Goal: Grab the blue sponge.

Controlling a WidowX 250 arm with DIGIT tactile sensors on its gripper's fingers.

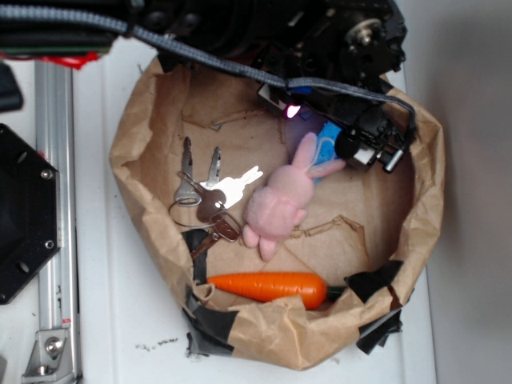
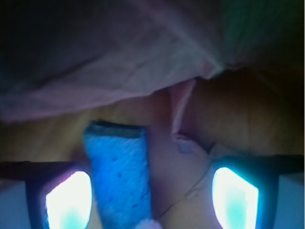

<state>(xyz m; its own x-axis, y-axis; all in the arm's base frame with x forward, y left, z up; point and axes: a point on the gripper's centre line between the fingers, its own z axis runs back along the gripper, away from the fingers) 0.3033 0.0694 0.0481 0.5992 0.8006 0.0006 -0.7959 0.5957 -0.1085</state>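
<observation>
Brown paper bag [image 1: 160,96] holds the blue sponge [image 2: 121,171], lying between spread, released jaws; no readable writing.

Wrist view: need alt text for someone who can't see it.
Close-up from the gripper: the blue sponge lies between its two glowing fingertips, nearer the left one, jaws open and not yet touching it. The bag's crumpled wall, blurred, fills the upper frame just beyond the sponge, with brown paper underneath.

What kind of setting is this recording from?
Likely a lab bench for robot grasping trials: a paper bag cut open as a bin, odd test items (bunny, keys, carrot, sponge), metal rail.
</observation>
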